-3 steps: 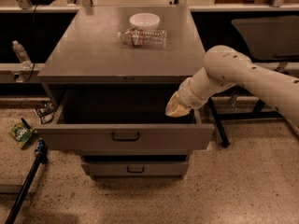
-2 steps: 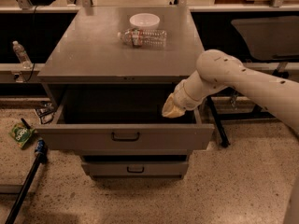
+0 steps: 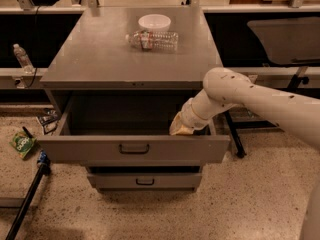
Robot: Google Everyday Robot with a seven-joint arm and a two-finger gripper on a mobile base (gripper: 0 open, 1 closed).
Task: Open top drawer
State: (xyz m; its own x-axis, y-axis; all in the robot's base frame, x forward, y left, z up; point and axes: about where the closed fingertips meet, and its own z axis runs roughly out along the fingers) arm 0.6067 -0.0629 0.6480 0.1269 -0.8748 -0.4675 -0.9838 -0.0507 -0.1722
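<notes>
The top drawer [image 3: 75, 149] is the wide grey metal one. It stands pulled far out of the cabinet, with its deep dark inside showing and nothing visible in it. Its dark bar handle [image 3: 134, 148] sits at the centre of the flat front. My white arm [image 3: 250, 96] reaches in from the right and bends down into the drawer's right side. My gripper [image 3: 179, 129] is at the arm's tan end, just behind the drawer front and right of the handle. It is mostly hidden by the wrist and the front panel.
A white bowl [image 3: 154, 21] and a lying plastic bottle [image 3: 152, 40] rest on the cabinet top [image 3: 90, 59]. A shorter drawer [image 3: 145, 180] is below, shut. A bottle [image 3: 22, 58] and a green packet [image 3: 22, 144] are at left, with a black pole [image 3: 25, 199] on the floor.
My arm has shifted left along the drawer's right side, and the gripper end sits lower and closer to the front panel. The drawer is slightly further out than before.
</notes>
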